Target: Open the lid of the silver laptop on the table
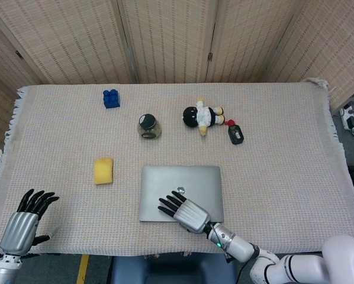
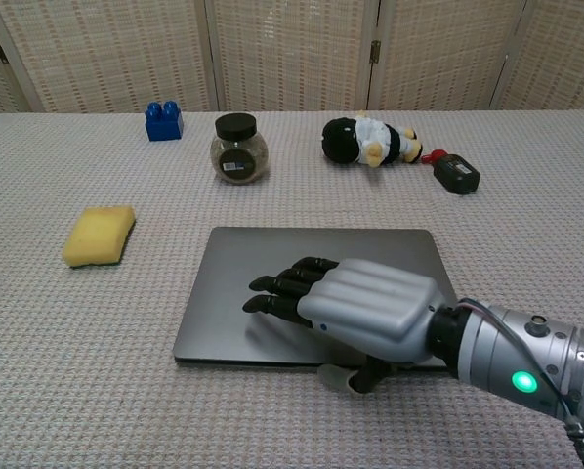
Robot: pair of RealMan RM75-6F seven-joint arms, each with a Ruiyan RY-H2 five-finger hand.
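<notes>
Chest view gives me the clearest read: the silver laptop (image 2: 312, 293) lies flat and closed on the cloth-covered surface (image 2: 67, 391), centre of the frame and slightly toward the bottom, its long axis running left to right across the picture. My right hand (image 2: 355, 313) rests palm-down over the lid, its black fingers (image 2: 277, 288) stretched out fairly close together and pointing toward the left of the frame, holding nothing; the thumb hangs at the near front edge, lower centre of the frame (whether it has hooked under the lip I cannot tell). That front edge is what I judge the lift depends on, and it sits just under the palm, toward the bottom of the frame. My left hand (image 1: 24, 223) is well apart in the lower left corner of the head view, fingers spread and empty, so the right is plainly the nearer one.
</notes>
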